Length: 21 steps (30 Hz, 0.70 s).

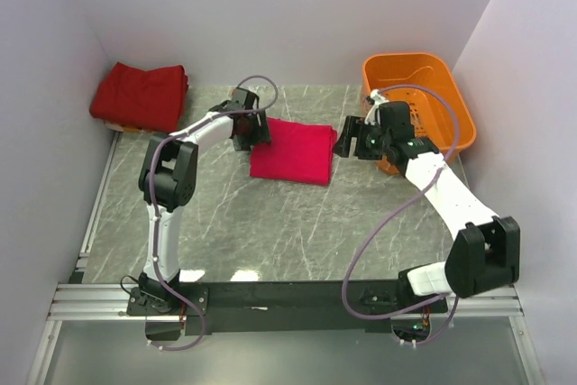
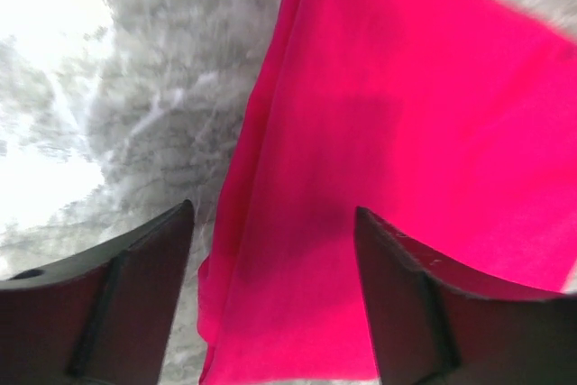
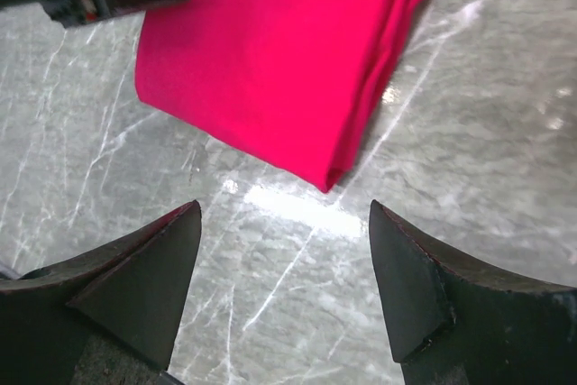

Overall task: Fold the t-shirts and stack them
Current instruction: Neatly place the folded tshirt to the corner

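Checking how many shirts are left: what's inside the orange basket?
The orange basket shows only its own bare floor, no cloth. Its near left corner is hidden behind the right arm.

In the left wrist view the tabletop (image 2: pixel 117 87) is blurred, and the shirt (image 2: pixel 406 132) runs off the top and right edges. From above, the left pincer (image 1: pixel 257 137) hides a left corner of the shirt, and the right arm (image 1: pixel 433 178) hides part of the basket (image 1: pixel 407 59).

Crimson t-shirt (image 1: pixel 293 151): folded into a flat rectangle, lying on the table's far middle, layered edges visible along one side. Darker red t-shirts (image 1: pixel 140 95): folded pile, far left corner, well apart.
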Each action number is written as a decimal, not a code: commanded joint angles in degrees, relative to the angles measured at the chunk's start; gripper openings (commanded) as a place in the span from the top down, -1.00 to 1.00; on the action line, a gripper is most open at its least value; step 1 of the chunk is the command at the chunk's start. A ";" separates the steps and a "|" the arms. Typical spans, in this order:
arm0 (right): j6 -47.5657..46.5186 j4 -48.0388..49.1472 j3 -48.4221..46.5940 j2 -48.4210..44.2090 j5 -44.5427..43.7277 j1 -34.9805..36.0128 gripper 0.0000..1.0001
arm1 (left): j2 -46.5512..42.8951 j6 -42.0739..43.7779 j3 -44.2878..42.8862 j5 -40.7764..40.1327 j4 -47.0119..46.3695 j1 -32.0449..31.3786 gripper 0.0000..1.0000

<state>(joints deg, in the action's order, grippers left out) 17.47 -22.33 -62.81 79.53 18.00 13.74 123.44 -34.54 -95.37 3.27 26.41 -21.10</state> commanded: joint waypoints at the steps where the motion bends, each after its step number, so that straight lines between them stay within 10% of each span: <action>1: -0.78 0.01 1.19 -4.19 -3.32 0.06 -0.62 | 1.89 1.41 -1.83 -1.59 3.19 -1.48 -0.48; 13: -1.21 -1.93 5.94 -13.60 -11.91 0.06 -0.64 | 7.87 0.71 -7.19 -12.58 10.32 -5.44 0.16; 18: -1.48 -1.49 9.10 -17.38 -15.01 -0.03 -0.66 | 9.54 0.53 -8.16 -13.81 11.28 -5.70 0.90; 21: -1.39 -0.88 10.86 -20.19 -17.90 -0.11 -0.67 | 10.59 0.10 -12.10 -20.47 15.75 -5.88 0.99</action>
<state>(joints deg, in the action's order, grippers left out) 16.82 -24.16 -53.21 62.30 4.75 13.72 130.23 -34.22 -104.71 -9.10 34.65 -27.09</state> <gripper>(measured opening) 0.832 0.034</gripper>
